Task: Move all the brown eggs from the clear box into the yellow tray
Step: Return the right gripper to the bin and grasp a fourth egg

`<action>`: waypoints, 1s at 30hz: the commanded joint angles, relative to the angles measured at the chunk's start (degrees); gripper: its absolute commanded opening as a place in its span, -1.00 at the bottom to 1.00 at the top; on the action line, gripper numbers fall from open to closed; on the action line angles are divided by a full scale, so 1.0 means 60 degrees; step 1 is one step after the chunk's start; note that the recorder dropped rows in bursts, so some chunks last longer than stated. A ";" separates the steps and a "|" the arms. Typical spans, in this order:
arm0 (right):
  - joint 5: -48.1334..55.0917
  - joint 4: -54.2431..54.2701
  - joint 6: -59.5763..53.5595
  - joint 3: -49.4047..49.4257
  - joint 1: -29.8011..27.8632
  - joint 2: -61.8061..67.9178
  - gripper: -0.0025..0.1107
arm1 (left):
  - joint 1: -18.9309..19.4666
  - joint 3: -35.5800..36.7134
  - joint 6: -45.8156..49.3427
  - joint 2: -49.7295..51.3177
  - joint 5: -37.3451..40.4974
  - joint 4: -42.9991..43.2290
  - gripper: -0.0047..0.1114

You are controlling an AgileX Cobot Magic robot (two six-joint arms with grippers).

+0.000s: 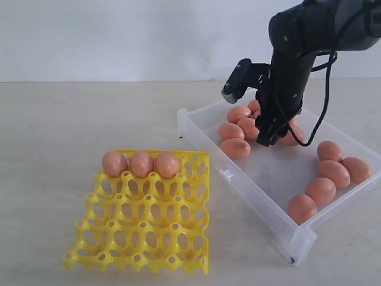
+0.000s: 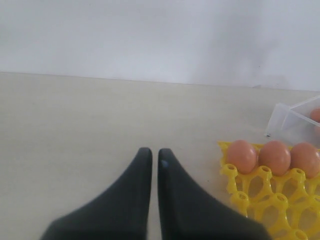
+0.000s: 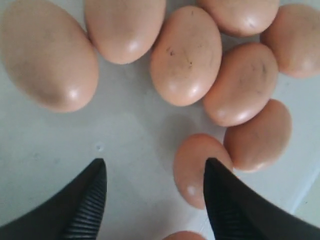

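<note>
Three brown eggs (image 1: 141, 164) sit in the back row of the yellow tray (image 1: 149, 238); the left wrist view shows them (image 2: 274, 157) on the tray (image 2: 260, 195) as well. Several more eggs lie in the clear box (image 1: 250, 202), one cluster at the back (image 1: 235, 131) and another at the right (image 1: 333, 173). My right gripper (image 1: 269, 140) reaches down into the back cluster. It (image 3: 155, 164) is open over the box floor (image 3: 130, 130), with one egg (image 3: 197, 167) just inside one finger. My left gripper (image 2: 155, 152) is shut and empty, over bare table beside the tray.
The box's near corner (image 2: 290, 122) stands to the right of the tray. A pale wall runs along the table's far edge. Bare tabletop lies left of the tray (image 1: 53, 137).
</note>
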 commanded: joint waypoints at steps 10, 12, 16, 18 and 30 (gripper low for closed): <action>-0.0876 -0.1536 -0.0288 -0.0070 -0.0154 0.0377 -0.08 | -0.0036 0.0038 -0.0080 -0.0025 -0.0024 -0.0027 -0.85; -0.0610 -0.1540 -0.0232 -0.0070 -0.0154 0.0504 -0.08 | -0.0036 0.0038 -0.0080 -0.0025 -0.0024 -0.0027 -0.85; -0.0458 -0.1540 -0.0185 -0.0070 -0.0154 0.0617 -0.08 | -0.0036 0.0038 -0.0080 -0.0025 -0.0024 -0.0027 -0.85; -0.0490 -0.1540 -0.0185 -0.0070 -0.0154 0.0612 -0.08 | -0.0036 0.0038 -0.0080 -0.0025 -0.0024 -0.0027 -0.85; -0.0847 -0.0621 -0.0164 -0.0070 -0.0976 0.0612 -0.08 | -0.0036 0.0038 -0.0080 -0.0025 -0.0024 -0.0027 -0.85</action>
